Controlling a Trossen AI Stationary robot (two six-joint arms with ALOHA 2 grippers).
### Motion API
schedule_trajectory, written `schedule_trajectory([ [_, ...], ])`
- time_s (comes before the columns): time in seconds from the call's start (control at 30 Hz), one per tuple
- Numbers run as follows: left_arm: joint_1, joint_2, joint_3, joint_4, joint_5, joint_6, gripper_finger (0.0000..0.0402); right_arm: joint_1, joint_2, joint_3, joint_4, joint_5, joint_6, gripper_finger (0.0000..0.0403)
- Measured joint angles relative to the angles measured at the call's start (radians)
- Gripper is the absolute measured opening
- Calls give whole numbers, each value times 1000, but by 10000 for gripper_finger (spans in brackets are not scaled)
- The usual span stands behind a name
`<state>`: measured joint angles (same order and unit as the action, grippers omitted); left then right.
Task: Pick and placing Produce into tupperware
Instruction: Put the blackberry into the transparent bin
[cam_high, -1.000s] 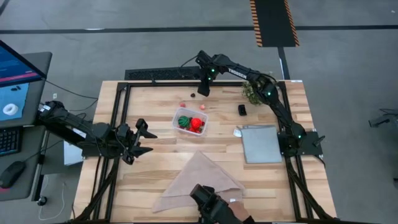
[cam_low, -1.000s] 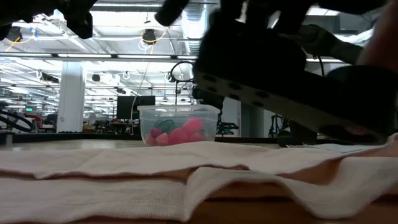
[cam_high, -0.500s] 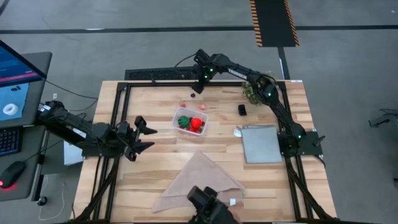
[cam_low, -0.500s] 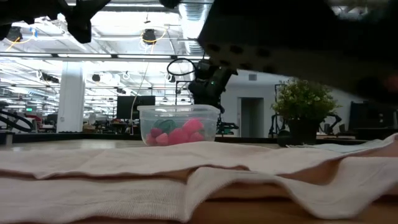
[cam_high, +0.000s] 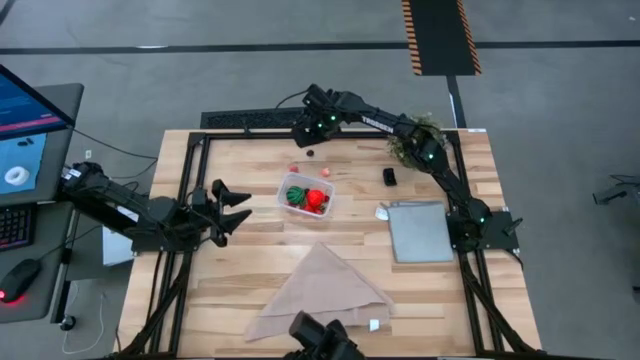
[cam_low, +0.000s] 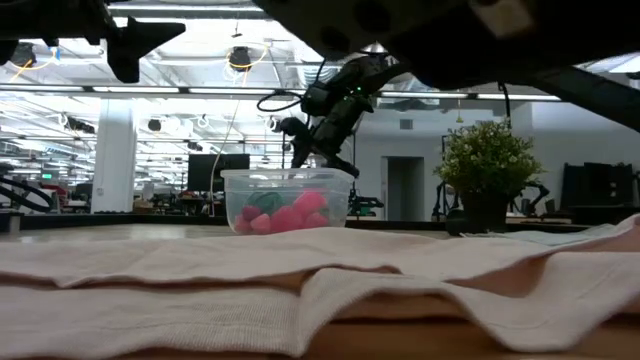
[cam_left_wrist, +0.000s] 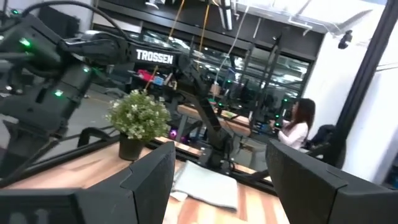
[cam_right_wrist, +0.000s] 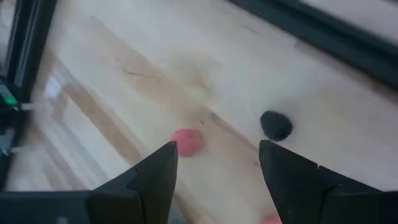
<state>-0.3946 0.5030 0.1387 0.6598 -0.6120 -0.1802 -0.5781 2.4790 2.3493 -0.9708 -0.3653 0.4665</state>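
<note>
Where the grey concrete floor (cam_high: 250, 60) and, in the low view, a bright hall with ceiling lights and white columns surround it, stands the pale wooden slatted table (cam_high: 240, 290) with black frame rails. On it, largest to smallest: a beige folded cloth (cam_high: 322, 285) at the near edge, a flat grey square panel (cam_high: 418, 230) on the right side, a bushy green potted plant (cam_high: 407, 145) at the far right corner, then the small clear plastic rectangular tub (cam_high: 307, 195) near the middle, holding a red pepper-like piece (cam_high: 318, 198) and a green striped ball (cam_high: 296, 194). Loose beyond the tub: two small pink berry bits (cam_right_wrist: 186, 142) and a tiny dark berry bit (cam_right_wrist: 276, 125). Above these, at the far edge, the right gripper (cam_high: 303, 126), fingers spread, holding nothing. Off to the tub's left, the left gripper (cam_high: 232, 200), fingers likewise parted and bare.
</note>
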Motion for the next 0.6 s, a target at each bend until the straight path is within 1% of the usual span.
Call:
schedule_trajectory([
  [0.1, 0, 0, 0, -3, 10, 5, 241, 7, 0, 0, -9, 0, 62, 249],
  [0.27, 0, 0, 0, -5, 89, 2, 241, -13, 10, 2, 14, 3, 100, 249],
  [0.4, 0, 0, 0, -16, 161, 1, 241, -37, 14, 0, 15, 80, 109, 249],
  [0.47, 0, 1, 0, -22, 164, -7, 241, -46, 12, -12, 29, 90, 107, 249],
  [0.53, 0, 1, 0, -21, 162, -13, 241, -52, 14, -17, 6, 123, 110, 249],
  [0.6, 0, 1, 0, -21, 162, -16, 241, -59, 15, -17, -10, 127, 109, 249],
])
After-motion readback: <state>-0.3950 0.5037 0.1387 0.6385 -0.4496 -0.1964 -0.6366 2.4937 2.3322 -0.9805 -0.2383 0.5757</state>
